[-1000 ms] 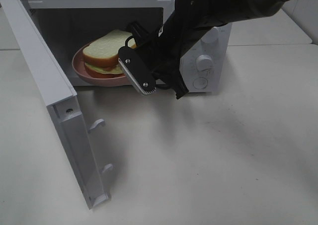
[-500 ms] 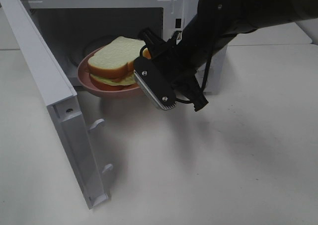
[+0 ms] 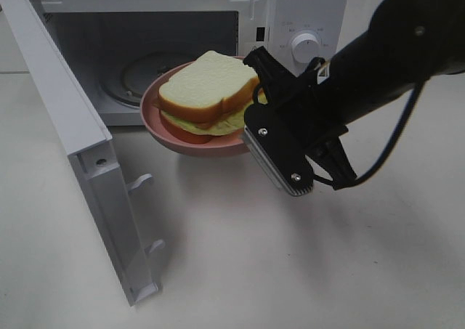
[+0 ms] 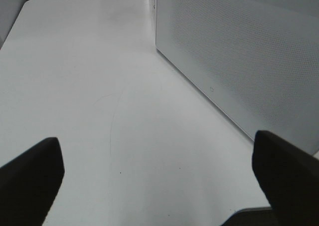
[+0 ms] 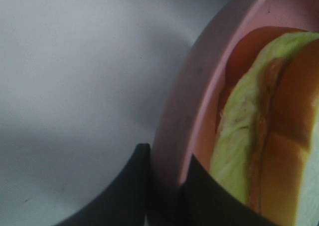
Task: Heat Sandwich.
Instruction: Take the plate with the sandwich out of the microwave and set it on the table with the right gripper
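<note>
The sandwich (image 3: 207, 89), white bread with brown crust and green and red filling, lies on a round pink plate (image 3: 195, 146). The plate hangs in the air just in front of the open microwave (image 3: 305, 9). My right gripper (image 3: 252, 120) is shut on the plate's right rim. The right wrist view shows its dark fingers (image 5: 134, 186) pinching the pink rim (image 5: 194, 96), with the sandwich (image 5: 244, 136) beside them. My left gripper (image 4: 159, 186) stands open with nothing between its fingers, over bare table beside the microwave's open door.
The microwave door (image 3: 65, 118) swings wide open to the left, reaching toward the table's front. A glass turntable (image 3: 134, 75) lies inside the cavity. The white table (image 3: 290, 271) spreads in front and to the right.
My right gripper has drawn the plate with the sandwich out of the microwave cavity, toward the front and right. The left gripper's view gives no earlier frame.
</note>
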`<action>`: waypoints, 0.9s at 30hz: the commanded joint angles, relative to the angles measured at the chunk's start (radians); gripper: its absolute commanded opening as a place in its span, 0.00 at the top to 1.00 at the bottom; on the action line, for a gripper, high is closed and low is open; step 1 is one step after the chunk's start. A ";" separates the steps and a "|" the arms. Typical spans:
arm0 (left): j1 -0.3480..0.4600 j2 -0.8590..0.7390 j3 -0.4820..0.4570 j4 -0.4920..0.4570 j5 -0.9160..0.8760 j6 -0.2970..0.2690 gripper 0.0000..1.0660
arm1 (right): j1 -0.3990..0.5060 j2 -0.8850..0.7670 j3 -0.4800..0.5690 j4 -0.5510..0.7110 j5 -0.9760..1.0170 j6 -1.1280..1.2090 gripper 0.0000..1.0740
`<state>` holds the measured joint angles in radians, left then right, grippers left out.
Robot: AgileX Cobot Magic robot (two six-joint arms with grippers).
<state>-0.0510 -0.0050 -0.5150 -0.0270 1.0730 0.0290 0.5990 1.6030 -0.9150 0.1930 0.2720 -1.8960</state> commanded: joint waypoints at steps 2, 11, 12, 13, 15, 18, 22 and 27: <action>0.004 -0.006 0.001 -0.007 -0.004 -0.007 0.09 | 0.008 -0.094 0.078 0.012 -0.046 0.036 1.00; 0.004 -0.006 0.001 -0.007 -0.004 -0.007 0.09 | 0.010 -0.263 0.229 0.012 -0.043 0.112 1.00; 0.004 -0.006 0.001 -0.007 -0.004 -0.007 0.09 | 0.010 -0.304 0.263 0.012 -0.043 0.112 1.00; 0.004 -0.006 0.001 -0.007 -0.004 -0.007 0.09 | 0.010 -0.304 0.263 0.012 -0.043 0.112 1.00; 0.004 -0.006 0.001 -0.007 -0.004 -0.007 0.09 | 0.010 -0.344 0.290 0.012 -0.042 0.127 1.00; 0.004 -0.006 0.001 -0.007 -0.004 -0.007 0.09 | 0.010 -0.407 0.328 0.011 -0.043 0.151 1.00; 0.004 -0.006 0.001 -0.007 -0.004 -0.007 0.09 | 0.010 -0.492 0.372 0.007 -0.034 0.185 1.00; 0.004 -0.006 0.001 -0.007 -0.004 -0.007 0.09 | 0.010 -0.589 0.417 0.000 0.001 0.193 1.00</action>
<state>-0.0510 -0.0050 -0.5150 -0.0270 1.0730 0.0290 0.6090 1.0500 -0.5080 0.1920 0.2840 -1.7100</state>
